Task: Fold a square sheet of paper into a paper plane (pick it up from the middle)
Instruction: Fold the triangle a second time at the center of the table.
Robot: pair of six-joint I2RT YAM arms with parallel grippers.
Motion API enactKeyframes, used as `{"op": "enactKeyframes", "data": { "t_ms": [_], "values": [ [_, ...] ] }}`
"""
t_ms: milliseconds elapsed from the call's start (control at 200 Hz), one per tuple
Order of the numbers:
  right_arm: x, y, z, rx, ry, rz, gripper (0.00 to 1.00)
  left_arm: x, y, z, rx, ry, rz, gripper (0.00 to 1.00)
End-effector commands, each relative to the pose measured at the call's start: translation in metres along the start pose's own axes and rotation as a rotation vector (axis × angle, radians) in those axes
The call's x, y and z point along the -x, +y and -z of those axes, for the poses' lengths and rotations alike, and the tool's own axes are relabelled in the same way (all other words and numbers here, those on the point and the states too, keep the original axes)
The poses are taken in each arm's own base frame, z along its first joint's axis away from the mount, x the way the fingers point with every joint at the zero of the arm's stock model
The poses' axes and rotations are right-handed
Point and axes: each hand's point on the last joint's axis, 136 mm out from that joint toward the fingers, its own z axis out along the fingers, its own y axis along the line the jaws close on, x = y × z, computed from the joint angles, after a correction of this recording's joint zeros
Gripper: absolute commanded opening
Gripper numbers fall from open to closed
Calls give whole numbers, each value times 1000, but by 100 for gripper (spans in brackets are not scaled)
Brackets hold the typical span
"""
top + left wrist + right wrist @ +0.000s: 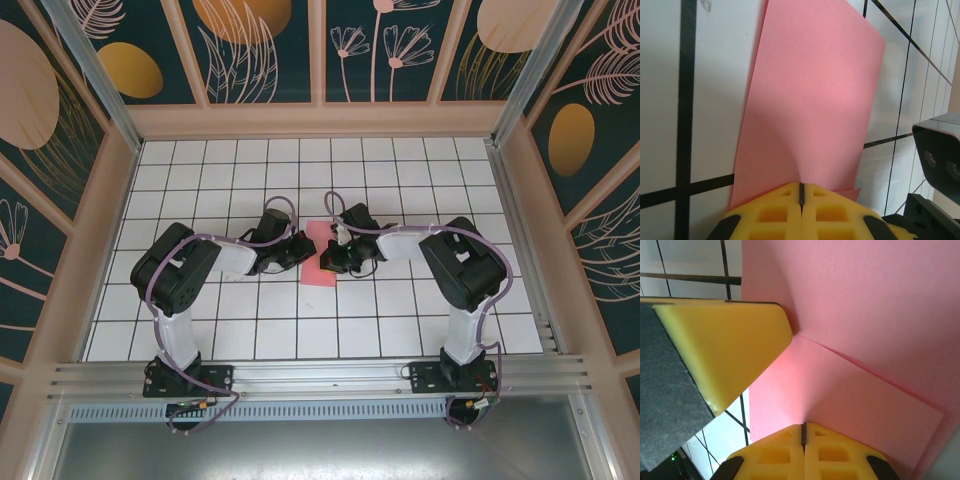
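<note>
The square sheet of paper [321, 268] sits mid-way across the white gridded table [200, 320]. It's thin, smooth, salmon-pink, with two layers showing. Left gripper [801, 192] and right gripper [803, 432] both clamp its edges, chunky yellow waffle-cut pads [775, 216] pressed flat together.

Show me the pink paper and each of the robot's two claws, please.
pink paper [315, 275], top view, its bare near part.
left gripper [801, 192], left wrist view, seam between its shut fingertips, pinching the paper.
right gripper [803, 432], right wrist view, seam between its shut fingertips, pinching the paper.
</note>
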Motion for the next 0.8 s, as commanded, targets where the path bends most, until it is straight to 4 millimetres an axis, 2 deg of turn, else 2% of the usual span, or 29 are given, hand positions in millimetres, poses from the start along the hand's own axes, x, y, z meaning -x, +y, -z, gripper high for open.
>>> {"op": "enactKeyframes", "data": {
  "t_ms": [0, 90, 160, 290, 405, 515, 796],
  "values": [
    [-3, 15, 13, 13, 6, 29, 3, -9, 36, -3, 111, 11, 48, 4],
    [0, 31, 15, 51, 5, 55, 3, -10, 37, -4, 112, 16, 47, 4],
    [-1, 30, 11, 57, 17, 51, 3, -10, 37, -4, 111, 16, 47, 4],
    [-10, 9, -8, 15, 66, 5, 3, -10, 37, -4, 113, 16, 51, 4],
    [-21, -11, -14, -30, 84, -21, 3, -10, 39, -3, 117, 13, 52, 4],
    [-34, -25, -11, -48, 93, -45, 3, -10, 42, -3, 133, 11, 57, 3],
    [-46, -17, 9, 2, 72, -41, 5, -11, 53, -4, 166, 5, 68, 2]
  ]
}}
